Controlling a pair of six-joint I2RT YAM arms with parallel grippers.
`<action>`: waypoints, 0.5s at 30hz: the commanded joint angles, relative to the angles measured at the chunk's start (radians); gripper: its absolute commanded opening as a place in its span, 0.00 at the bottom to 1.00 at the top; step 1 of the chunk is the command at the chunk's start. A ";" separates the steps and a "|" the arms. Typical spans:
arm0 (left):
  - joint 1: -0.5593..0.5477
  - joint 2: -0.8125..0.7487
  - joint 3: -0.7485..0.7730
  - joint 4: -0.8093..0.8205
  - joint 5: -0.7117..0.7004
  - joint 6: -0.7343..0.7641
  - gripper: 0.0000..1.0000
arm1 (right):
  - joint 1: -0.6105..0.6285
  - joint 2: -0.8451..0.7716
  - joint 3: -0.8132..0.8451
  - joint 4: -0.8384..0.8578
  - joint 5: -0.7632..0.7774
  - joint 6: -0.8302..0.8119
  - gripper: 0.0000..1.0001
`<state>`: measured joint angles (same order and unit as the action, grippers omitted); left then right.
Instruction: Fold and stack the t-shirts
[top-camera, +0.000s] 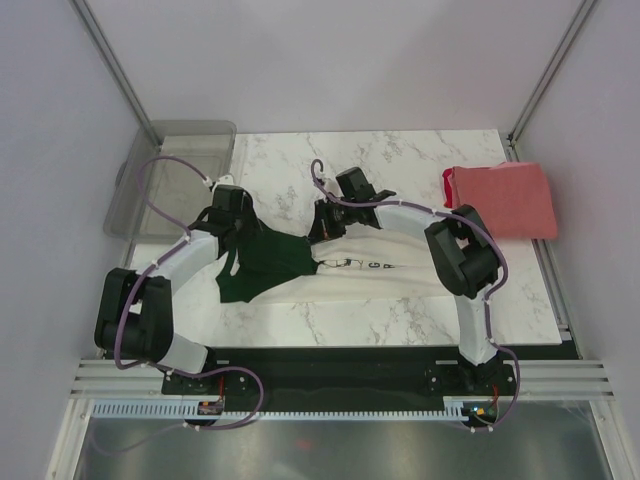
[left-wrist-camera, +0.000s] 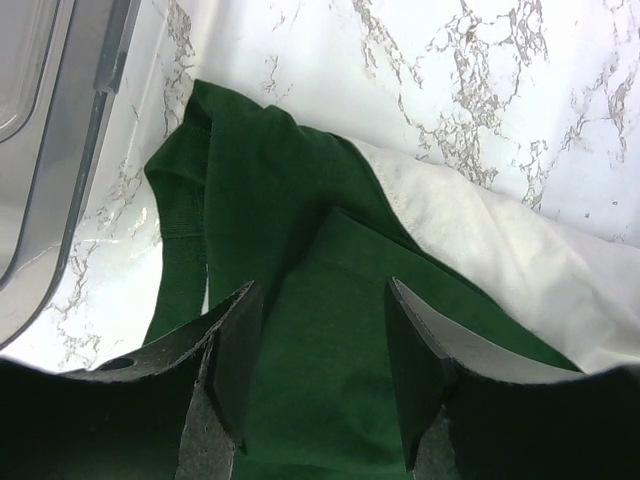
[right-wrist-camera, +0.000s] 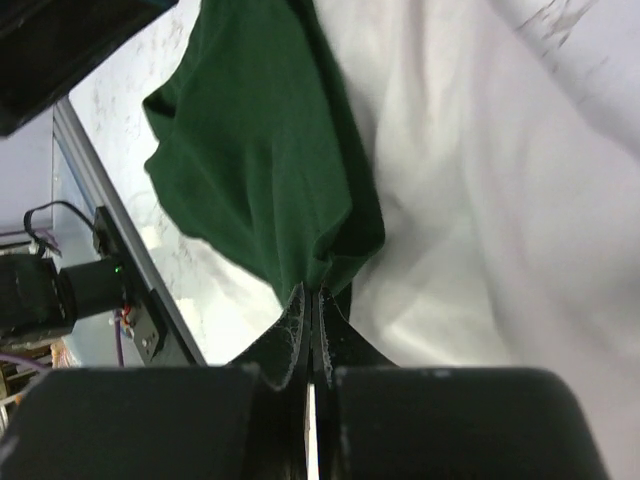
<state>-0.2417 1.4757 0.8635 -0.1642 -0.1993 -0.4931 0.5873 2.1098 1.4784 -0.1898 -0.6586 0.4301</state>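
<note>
The cream-white t-shirt (top-camera: 380, 268) with dark green sleeves lies across the middle of the table, its black lettering showing. One green sleeve (top-camera: 262, 262) is bunched at its left end. My left gripper (left-wrist-camera: 318, 345) is open, its jaws hanging over the green sleeve (left-wrist-camera: 300, 400) with cloth between them. My right gripper (right-wrist-camera: 312, 298) is shut on a fold of the green cloth (right-wrist-camera: 250, 170) and holds it above the white body (right-wrist-camera: 480, 200). The coral-red t-shirt (top-camera: 505, 200) lies folded at the far right of the table.
A clear grey plastic bin (top-camera: 170, 180) stands at the far left, its edge also in the left wrist view (left-wrist-camera: 60, 130). The marble tabletop (top-camera: 420, 155) is ringed by white walls and metal frame posts.
</note>
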 joint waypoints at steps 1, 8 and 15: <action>0.002 -0.034 0.005 0.009 -0.003 0.044 0.60 | 0.011 -0.121 -0.058 0.004 -0.056 -0.048 0.00; 0.004 0.008 0.035 0.014 0.008 0.057 0.57 | 0.026 -0.151 -0.141 0.033 -0.039 -0.041 0.00; 0.004 0.077 0.078 0.014 0.047 0.080 0.53 | 0.031 -0.154 -0.167 0.055 -0.024 -0.027 0.01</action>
<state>-0.2413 1.5253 0.8909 -0.1638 -0.1875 -0.4633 0.6151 1.9907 1.3174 -0.1795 -0.6792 0.4122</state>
